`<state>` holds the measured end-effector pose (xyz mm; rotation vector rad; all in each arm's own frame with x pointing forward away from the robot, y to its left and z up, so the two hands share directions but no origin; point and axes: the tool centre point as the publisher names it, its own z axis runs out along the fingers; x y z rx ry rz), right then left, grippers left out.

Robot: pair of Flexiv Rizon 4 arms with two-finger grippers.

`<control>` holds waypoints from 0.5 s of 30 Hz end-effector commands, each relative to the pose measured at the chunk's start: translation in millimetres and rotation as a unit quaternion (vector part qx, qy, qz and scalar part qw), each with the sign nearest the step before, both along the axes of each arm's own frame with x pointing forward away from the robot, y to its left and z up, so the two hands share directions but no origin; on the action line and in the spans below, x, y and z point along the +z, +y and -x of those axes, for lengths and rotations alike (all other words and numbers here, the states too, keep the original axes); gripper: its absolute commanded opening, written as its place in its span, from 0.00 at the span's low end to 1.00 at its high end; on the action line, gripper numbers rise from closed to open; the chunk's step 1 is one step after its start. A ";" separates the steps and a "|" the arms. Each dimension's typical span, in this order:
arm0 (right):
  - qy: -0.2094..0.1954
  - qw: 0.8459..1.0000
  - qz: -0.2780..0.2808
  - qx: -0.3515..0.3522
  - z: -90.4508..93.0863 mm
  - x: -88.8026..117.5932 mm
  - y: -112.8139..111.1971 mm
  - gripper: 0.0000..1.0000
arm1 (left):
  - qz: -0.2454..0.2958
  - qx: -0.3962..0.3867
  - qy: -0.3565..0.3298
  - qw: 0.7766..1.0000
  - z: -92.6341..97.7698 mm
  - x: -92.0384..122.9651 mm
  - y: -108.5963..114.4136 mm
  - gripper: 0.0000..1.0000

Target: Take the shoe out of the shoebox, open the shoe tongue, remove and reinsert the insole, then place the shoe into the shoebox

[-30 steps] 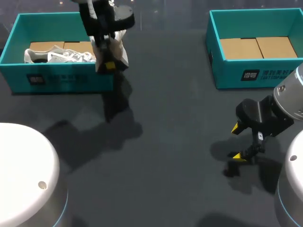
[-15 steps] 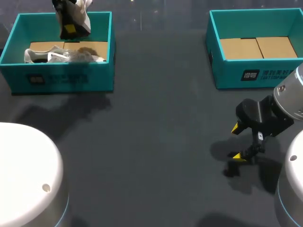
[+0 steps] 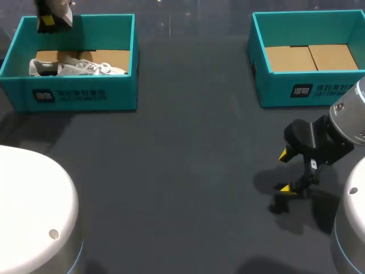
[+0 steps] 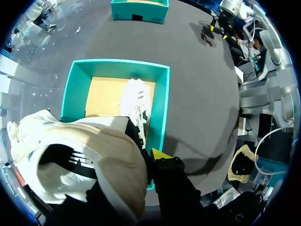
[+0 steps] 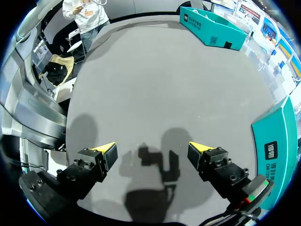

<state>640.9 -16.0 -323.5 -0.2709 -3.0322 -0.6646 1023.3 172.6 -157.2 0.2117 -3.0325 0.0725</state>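
Evidently I am holding the sneaker (image 4: 80, 157) clamped in my left pincer (image 3: 47, 21) above the teal shoebox (image 3: 80, 96) at the far left corner of the table (image 3: 188, 171), right pincer (image 5: 151, 149) hanging wide open and empty; the placing step seems under way.

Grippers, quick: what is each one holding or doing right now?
Left gripper: shut on a shoe, above the left shoebox.
Right gripper: open, holding nothing.
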 end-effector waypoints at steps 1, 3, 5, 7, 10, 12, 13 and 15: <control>-0.001 1.000 0.001 -0.001 2.0 0.4 0.1 1.00 | 0.001 -0.002 0.027 1.000 -6.6 3.0 -0.7 0.00; -0.001 1.000 0.001 -0.001 2.0 0.4 0.1 1.00 | 0.001 -0.002 0.027 1.000 -6.6 3.0 -0.7 0.00; -0.001 1.000 0.001 -0.001 2.0 0.4 0.1 1.00 | 0.001 -0.002 0.027 1.000 -6.6 3.0 -0.7 0.00; -0.001 1.000 0.001 -0.001 2.0 0.4 0.1 1.00 | 0.001 -0.002 0.027 1.000 -6.6 3.0 -0.7 0.00; -0.001 1.000 0.001 -0.001 2.0 0.4 0.1 1.00 | 0.001 -0.004 0.031 1.000 -7.9 1.2 -0.1 0.00; -0.001 1.000 0.001 -0.001 2.0 0.4 0.1 1.00 | -0.003 -0.014 0.031 0.999 -16.9 0.0 8.0 0.00; -0.001 1.000 0.001 -0.001 2.0 0.4 0.1 1.00 | -0.004 -0.012 0.032 0.999 -23.0 -0.3 13.8 0.00; -0.001 1.000 0.001 -0.001 2.0 0.4 0.1 1.00 | -0.007 -0.012 0.029 0.999 -32.2 -2.1 26.0 0.00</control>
